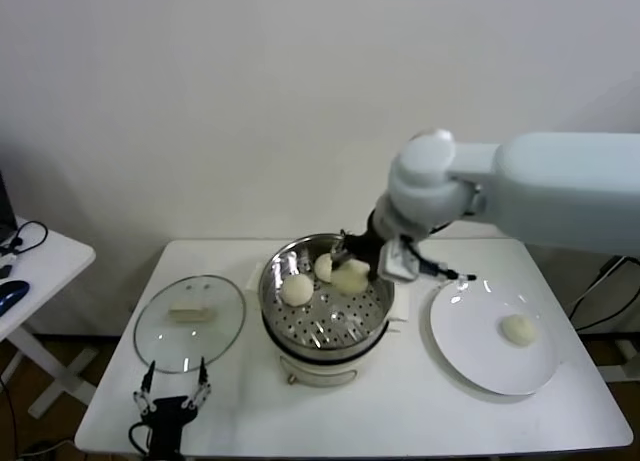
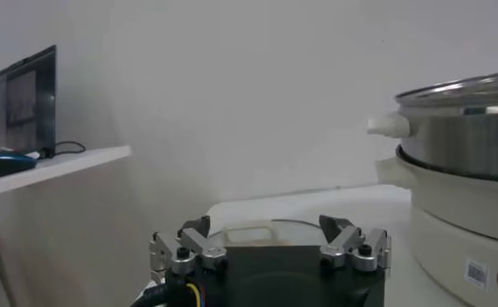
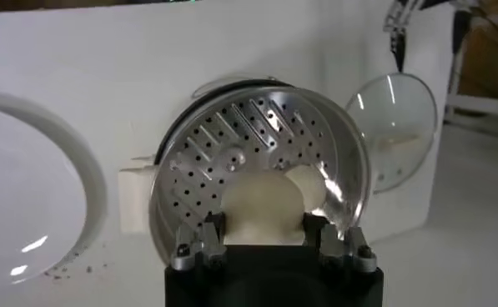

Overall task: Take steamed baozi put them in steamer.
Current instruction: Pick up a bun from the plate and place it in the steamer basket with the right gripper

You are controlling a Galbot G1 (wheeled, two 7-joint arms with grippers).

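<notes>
Baozi, small round cream-white dough buns: two (image 1: 297,289) already lie inside the round shiny perforated stainless-steel steamer (image 1: 372,311), and a third baozi (image 1: 350,278) hangs over it, clamped in the right pincer (image 1: 356,266). One bun (image 1: 517,329) waits on the flat white plate (image 1: 470,356) beside the steamer. Left pincer (image 1: 174,393) idles, apart, near the glass lid (image 1: 225,331) on the tabletop (image 1: 400,411).

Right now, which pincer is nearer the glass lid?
Left. The left pincer is parked at the table's front edge just in front of the glass lid. The right pincer is over the steamer, holding a baozi.
</notes>
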